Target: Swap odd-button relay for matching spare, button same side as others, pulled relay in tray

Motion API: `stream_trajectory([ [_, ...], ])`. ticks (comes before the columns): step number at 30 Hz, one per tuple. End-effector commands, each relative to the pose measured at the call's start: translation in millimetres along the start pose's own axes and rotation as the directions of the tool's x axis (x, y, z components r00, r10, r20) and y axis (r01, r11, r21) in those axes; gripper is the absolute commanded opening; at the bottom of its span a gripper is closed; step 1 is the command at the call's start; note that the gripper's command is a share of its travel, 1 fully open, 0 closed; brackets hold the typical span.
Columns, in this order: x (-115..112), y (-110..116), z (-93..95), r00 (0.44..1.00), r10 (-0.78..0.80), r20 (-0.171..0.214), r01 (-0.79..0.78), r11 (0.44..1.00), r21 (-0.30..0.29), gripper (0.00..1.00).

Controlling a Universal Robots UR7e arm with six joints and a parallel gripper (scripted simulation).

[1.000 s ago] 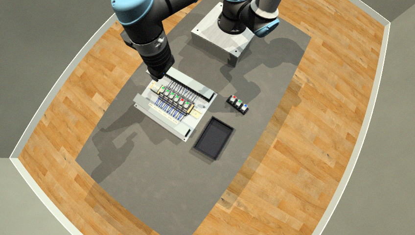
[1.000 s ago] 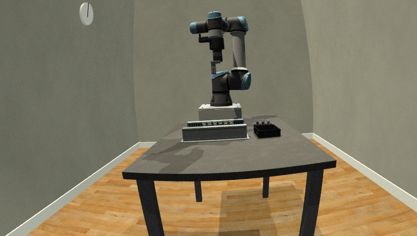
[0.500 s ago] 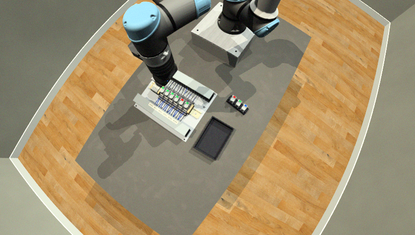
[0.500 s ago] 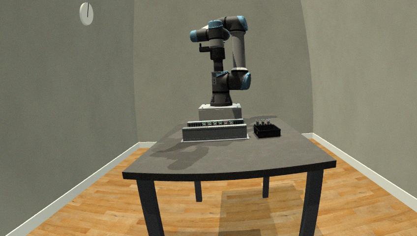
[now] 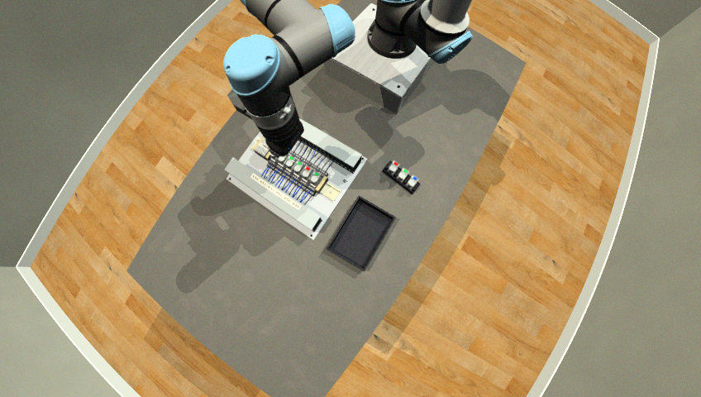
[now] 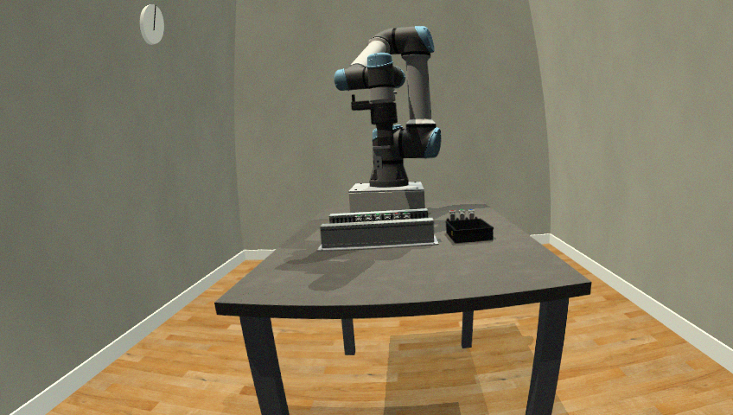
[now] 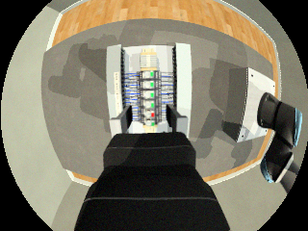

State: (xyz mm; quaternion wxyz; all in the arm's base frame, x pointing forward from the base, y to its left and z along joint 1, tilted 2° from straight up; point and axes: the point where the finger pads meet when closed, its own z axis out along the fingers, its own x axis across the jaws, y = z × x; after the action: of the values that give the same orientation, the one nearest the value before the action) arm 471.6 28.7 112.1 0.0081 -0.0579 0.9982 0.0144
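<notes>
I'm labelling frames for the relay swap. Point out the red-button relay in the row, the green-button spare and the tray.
red-button relay [image 5: 307, 170], top view, its top face.
green-button spare [image 5: 402, 173], top view, its top face.
tray [image 5: 339, 230], top view, its left rim.
</notes>
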Motion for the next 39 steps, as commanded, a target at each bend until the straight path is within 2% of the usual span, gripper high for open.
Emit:
stream_trajectory([
  [1, -1.2, -0.3, 0.8, 1.000, 0.000, 0.004, 0.000, 1.000, 0.001, 1.00],
  [18, -1.4, -0.3, 1.2, 1.000, 0.000, 0.004, 0.000, 1.000, 0.001, 1.00],
  [23, -1.2, -0.3, -5.7, 1.000, 0.000, 0.004, 0.000, 1.000, 0.001, 1.00],
  [39, -1.1, -0.2, -8.5, 1.000, 0.000, 0.004, 0.000, 1.000, 0.001, 1.00],
])
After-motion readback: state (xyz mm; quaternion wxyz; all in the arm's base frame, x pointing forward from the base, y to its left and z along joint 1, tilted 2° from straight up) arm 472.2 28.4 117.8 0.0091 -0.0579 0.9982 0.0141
